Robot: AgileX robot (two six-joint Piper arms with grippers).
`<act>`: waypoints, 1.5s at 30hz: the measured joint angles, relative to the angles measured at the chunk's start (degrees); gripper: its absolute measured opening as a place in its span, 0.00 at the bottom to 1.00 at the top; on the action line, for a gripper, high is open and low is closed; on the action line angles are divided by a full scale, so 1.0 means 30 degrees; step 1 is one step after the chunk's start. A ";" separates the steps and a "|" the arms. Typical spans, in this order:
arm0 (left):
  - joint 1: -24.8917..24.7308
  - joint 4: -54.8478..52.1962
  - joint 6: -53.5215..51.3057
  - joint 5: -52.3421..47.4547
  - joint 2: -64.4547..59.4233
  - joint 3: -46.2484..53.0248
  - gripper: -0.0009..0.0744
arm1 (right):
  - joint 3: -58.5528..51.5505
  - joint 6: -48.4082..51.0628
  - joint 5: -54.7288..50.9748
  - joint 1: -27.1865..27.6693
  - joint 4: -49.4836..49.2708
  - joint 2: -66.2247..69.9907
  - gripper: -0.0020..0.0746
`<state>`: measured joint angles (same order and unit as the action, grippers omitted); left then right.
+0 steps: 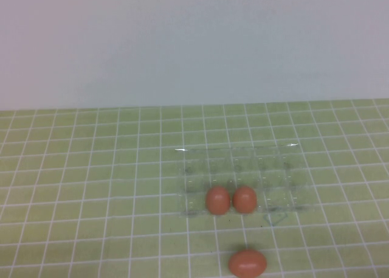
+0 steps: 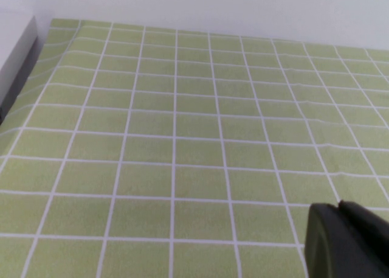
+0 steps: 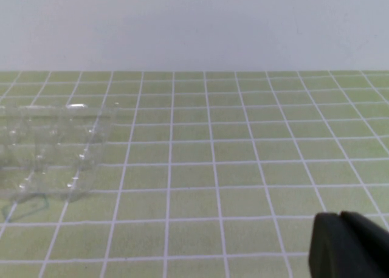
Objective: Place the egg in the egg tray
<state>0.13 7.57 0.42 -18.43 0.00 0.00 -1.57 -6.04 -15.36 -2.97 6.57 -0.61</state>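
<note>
A: Worktop (image 1: 91,168), green grid cloth, pale wall behind. Starting at the left: where's the left gripper (image 2: 349,241)?

B: Not in the high view. Its own wrist camera catches only a dark corner of it over bare grid squares. Clenched shut, on nothing.

A: Next across?

B: The egg tray (image 1: 240,162), clear plastic, right of centre on the worktop, long side running 9 to 3 o'clock. Edges glint along the far side. Two eggs in the near row: first tray egg (image 1: 217,200) and second tray egg (image 1: 244,199), in neighbouring cups, touching or nearly so. The other cups show only clear plastic.

A: And the loose one?

B: The egg (image 1: 247,263), orange-brown, lying on its side on the cloth at 6 o'clock from the tray, apart from it, just short of the near edge of the high view. Nothing touching it.

A: Right gripper (image 3: 351,244)?

B: Same story: out of the high view, a dark corner in its wrist camera. That camera also shows one end of the tray (image 3: 51,150) on the cloth. Fingers, shut on nothing.
</note>
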 joint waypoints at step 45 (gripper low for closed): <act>0.0000 0.0000 0.0000 0.0000 0.0000 0.0000 0.00 | 0.0000 0.0983 1.0034 0.0000 0.1140 0.0000 0.02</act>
<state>0.13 7.57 0.42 -18.43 0.00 0.00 -1.57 -3.09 14.75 -2.97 9.99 -0.61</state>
